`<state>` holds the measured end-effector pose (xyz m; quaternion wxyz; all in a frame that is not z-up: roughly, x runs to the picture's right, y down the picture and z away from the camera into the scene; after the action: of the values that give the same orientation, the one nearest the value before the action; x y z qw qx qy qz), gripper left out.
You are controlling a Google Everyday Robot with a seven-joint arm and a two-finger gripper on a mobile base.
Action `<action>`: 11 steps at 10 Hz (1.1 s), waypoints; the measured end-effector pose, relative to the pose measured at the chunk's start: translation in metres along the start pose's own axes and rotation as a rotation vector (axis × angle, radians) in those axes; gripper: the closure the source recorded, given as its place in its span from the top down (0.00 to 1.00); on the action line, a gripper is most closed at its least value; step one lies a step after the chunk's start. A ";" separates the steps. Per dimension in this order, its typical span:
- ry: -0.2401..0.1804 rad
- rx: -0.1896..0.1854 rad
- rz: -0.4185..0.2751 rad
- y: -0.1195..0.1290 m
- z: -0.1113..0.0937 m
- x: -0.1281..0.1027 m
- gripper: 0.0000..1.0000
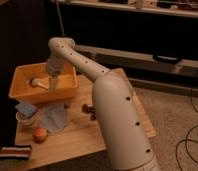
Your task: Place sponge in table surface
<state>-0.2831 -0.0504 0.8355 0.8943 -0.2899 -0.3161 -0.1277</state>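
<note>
Gripper (53, 83) hangs over the orange plastic bin (37, 96); open or closed cannot be told. Rectangular blue-grey sponge (26, 107) sits at the white cup (25, 120) on the pale-plank table surface (82, 135).

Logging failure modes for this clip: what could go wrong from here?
1. The pincer is up over the bin, away from the sponge; it might grab the pale item there instead.
2. The sponge seems to rest on the cup near the table edge; reaching for it could tip the cup.
</note>
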 end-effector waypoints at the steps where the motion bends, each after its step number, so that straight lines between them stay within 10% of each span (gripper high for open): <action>1: 0.000 0.000 0.000 0.000 0.000 0.000 0.80; 11: 0.015 -0.003 0.010 0.000 -0.001 0.001 0.80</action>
<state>-0.2822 -0.0512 0.8352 0.8968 -0.2919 -0.3079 -0.1256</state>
